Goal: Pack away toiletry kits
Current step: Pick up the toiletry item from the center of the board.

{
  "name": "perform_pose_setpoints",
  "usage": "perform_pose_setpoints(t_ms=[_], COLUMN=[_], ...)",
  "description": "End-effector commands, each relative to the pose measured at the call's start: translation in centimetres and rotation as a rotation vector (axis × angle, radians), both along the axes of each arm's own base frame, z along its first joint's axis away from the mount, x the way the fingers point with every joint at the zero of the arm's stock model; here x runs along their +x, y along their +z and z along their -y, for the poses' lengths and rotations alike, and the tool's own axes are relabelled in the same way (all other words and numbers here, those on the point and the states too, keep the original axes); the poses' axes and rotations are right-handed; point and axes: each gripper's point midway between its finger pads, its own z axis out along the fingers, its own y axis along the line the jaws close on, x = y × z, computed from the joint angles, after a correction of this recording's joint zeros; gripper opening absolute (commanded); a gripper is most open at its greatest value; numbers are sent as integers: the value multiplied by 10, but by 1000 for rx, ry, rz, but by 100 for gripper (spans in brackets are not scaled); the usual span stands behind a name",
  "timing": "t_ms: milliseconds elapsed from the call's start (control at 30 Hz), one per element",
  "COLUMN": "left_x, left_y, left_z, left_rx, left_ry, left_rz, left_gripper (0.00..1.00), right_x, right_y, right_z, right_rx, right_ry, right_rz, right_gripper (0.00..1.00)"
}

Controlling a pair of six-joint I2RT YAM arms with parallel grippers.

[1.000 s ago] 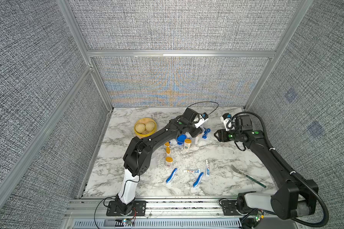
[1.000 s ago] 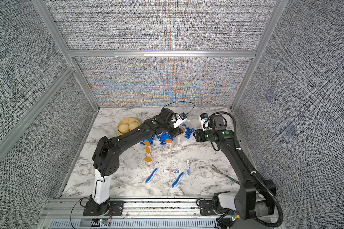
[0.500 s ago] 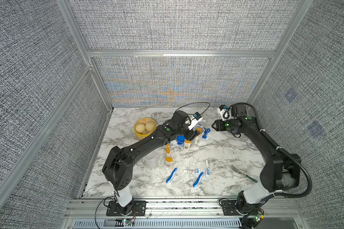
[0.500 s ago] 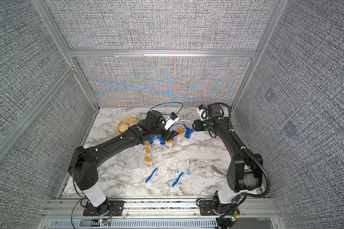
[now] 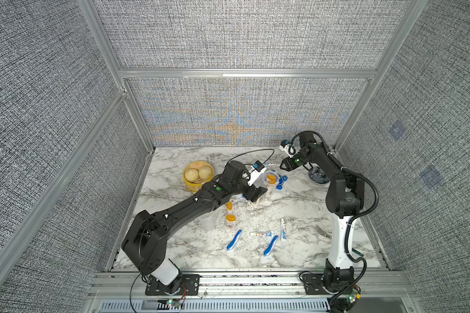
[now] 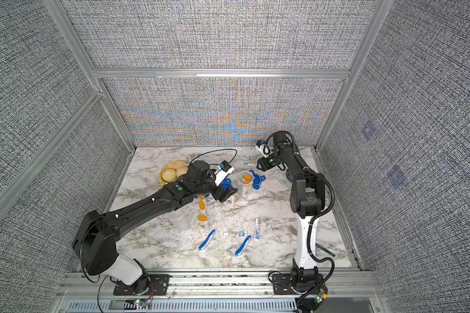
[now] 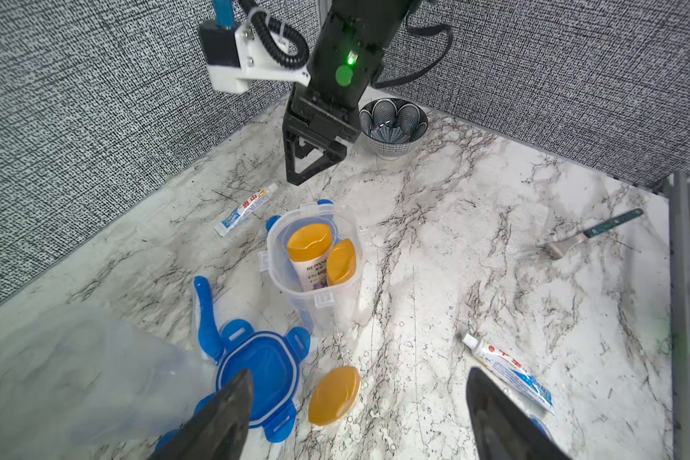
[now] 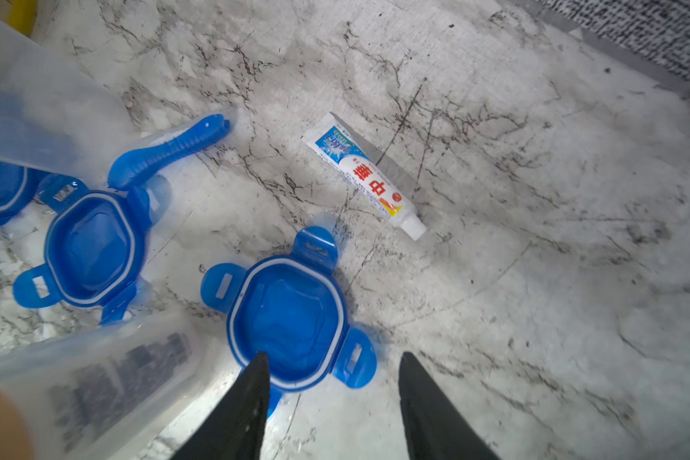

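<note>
Toiletry kits lie spread over the marble table (image 5: 201,254). Nearest the front edge we see a folding toothbrush (image 5: 234,239) and a second toothbrush (image 5: 271,245), with two toothpaste tubes (image 5: 261,233) just behind them. Further in, two orange-capped bottles (image 5: 230,220) sit beside an empty clear jar (image 5: 208,220), which our left arm partly covers.

Past these, our left gripper (image 7: 359,418) hovers with its jaws spread wide and nothing between them. It is over a third bottle (image 7: 334,390), which has a blue clip lid (image 7: 257,378) beside it. A third toothbrush (image 7: 206,314) lies against that lid.

Just beyond stands the open jar (image 7: 315,259), holding two more bottles upright with their orange caps up. Behind the jar lies another lid (image 8: 291,322), and our right gripper (image 8: 335,398) hangs over its edge, jaws apart and empty.

A lone tube (image 8: 365,177) lies toward the back wall. The yellow steamer (image 5: 198,176) with buns sits on the left, and the patterned bowl (image 5: 318,177) is on the right.
</note>
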Motion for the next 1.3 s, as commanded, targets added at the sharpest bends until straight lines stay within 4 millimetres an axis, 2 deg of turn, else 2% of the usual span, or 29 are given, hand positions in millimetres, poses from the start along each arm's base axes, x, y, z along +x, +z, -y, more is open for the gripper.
perform_pose_setpoints(t_ms=[0,367,533,800,1000,1267], left_x=[2,6,7,7,7,5], left_y=[7,-13,-16,-16,-16,-12], left_z=[2,2,1,2,-2,-3], left_rx=[-25,35,47,43,56,44], left_ry=[-8,-30,-36,-39,-34,-30], left_rz=[26,6,-1,-10,-10,-20], left_gripper=[83,82,82,82,81,80], right_x=[11,51,59,63,63,52], right_y=[-6,-36,-50,-72,-82,-79], right_z=[-7,-12,-13,-21,-24,-19], right_rx=[7,-88,-105,-156,-164,-139], right_ry=[68,155,176,223,239,241], right_rz=[41,66,73,68,64,38], right_gripper=[55,57,67,67,56,27])
